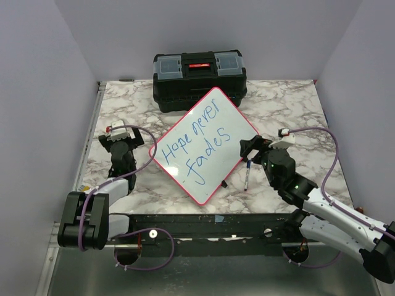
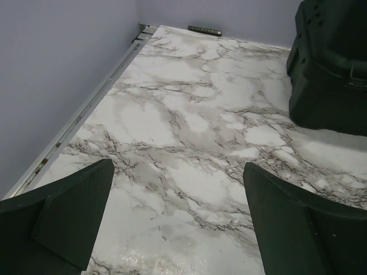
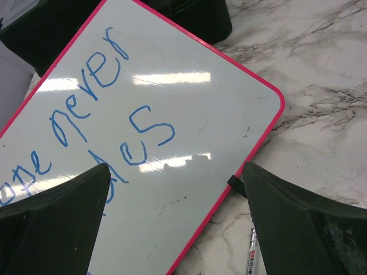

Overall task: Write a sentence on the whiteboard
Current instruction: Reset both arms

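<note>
At the near edge of the white-and-grey marble-patterned desk (image 1: pixel 290 105), the two arm bases sit side by side on a dark mounting rail (image 1: pixel 203 225). From the left base, the black-and-white left arm (image 1: pixel 117 182) reaches forward over the left part of the desk. The left fingers (image 2: pixel 63 217) are spread wide apart with only bare marble between them, and they hold nothing. From the right base, the black-and-white right arm (image 1: pixel 308 197) angles inward toward the centre. The right fingers (image 3: pixel 304 229) are likewise spread wide and grip nothing. They are positioned above the right-hand corner of the flat rectangular white whiteboard with a thin red-pink frame and rounded corners (image 1: pixel 207 145). A slim marker pen with a dark cap (image 1: pixel 246 177) lies on the desk just beside the near-right edge of the whiteboard, close below the right fingers. The whiteboard occupies the middle of the desk between the two arms, turned so that one corner points toward the bases and the opposite corner points away. Blue handwriting across its face reads "Hope never fades". A small black foot (image 3: pixel 235 183) projects at its right edge. Behind it, a black plastic toolbox with a red latch and clear lid compartments (image 1: pixel 199 77) stands at the far edge of the desk. The far corner of the whiteboard overlaps the toolbox front in the top view. Contact between them cannot be determined.
</note>
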Robot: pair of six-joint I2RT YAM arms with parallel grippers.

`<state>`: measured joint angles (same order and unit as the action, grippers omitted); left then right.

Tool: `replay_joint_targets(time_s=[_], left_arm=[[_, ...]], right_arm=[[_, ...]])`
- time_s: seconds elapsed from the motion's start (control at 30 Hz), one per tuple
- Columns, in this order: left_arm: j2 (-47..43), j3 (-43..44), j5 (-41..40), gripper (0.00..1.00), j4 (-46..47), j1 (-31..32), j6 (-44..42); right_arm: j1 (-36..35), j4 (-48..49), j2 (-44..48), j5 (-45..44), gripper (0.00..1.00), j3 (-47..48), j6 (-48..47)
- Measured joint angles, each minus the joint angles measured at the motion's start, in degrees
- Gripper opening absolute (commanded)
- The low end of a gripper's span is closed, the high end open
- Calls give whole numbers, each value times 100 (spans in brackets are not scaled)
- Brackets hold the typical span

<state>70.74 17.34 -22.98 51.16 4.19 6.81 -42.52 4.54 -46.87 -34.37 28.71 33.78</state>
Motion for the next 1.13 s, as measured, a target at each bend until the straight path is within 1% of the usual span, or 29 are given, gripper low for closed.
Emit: replay_joint_targets(time_s=[0.13, 0.17, 0.23, 0.33, 0.63, 1.13], left_arm=[[13, -61, 361, 99, 197, 0, -129], [81, -175, 439, 98, 531, -2, -168], [225, -391, 516, 99, 894, -7, -221], [264, -553, 575, 98, 960, -7, -251], [269, -525, 599, 99, 1130, -11, -275], [269, -525, 599, 99, 1182, -11, -278]], right_arm=[[0, 11, 2, 20, 100, -9, -22], [0, 9, 9, 22, 100, -9, -24], [0, 7, 50, 22, 100, -11, -28], [0, 7, 170, 20, 100, -35, -26], [0, -33, 240, 17, 100, -76, -26], [0, -122, 24, 15, 100, -26, -24]])
